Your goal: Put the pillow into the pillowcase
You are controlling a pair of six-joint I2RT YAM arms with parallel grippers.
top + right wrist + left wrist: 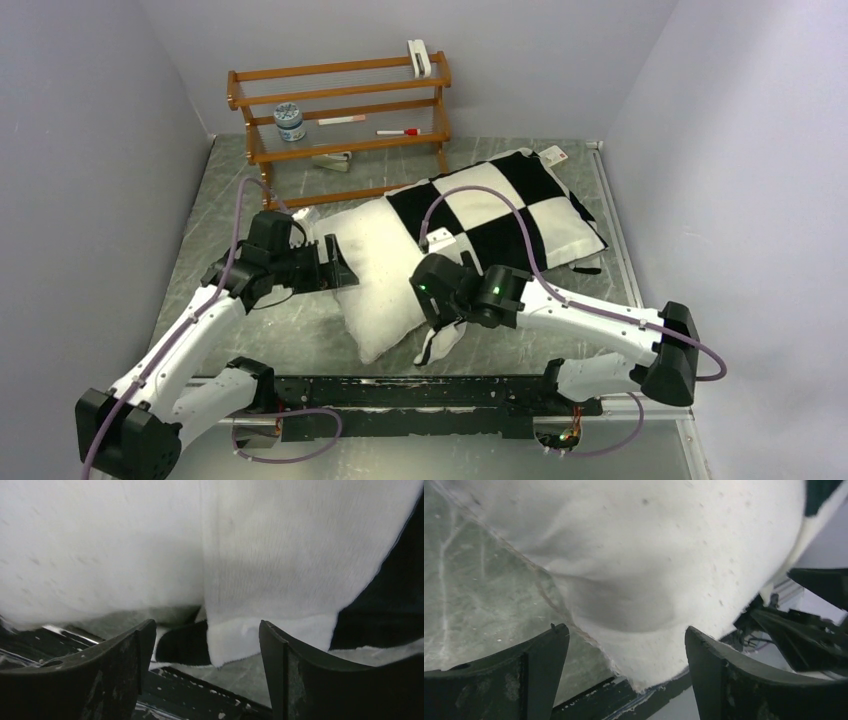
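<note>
L gripper (626, 666): jaws spread wide, nothing pinched. The seamed edge of the large plump plain white pillow (664, 555) bulges into the gap btwn them. My guess is it's lined up there to nip or shove the bare end.

R gripper (205, 652): also agape, holding nothing. The white hem of the big plush black-and-white checkerboard pillowcase (270, 580) hangs just ahead of the gap, w/ the pillow to its left. It looks parked there to catch the mouth edge and drag it along.

Further out, top view: the pillow lies diagonally on the grey marbled table top (200, 250). Its far-right part is inside the case and its near-left part is bare, so approx half done. L sits at the bare end and R at the near side, where the case mouth crosses the pillow. That suits one arm feeding while the other pulls cloth.

The brown wooden slatted rack (340, 100) stands at the back, near the pillow's far corner.
</note>
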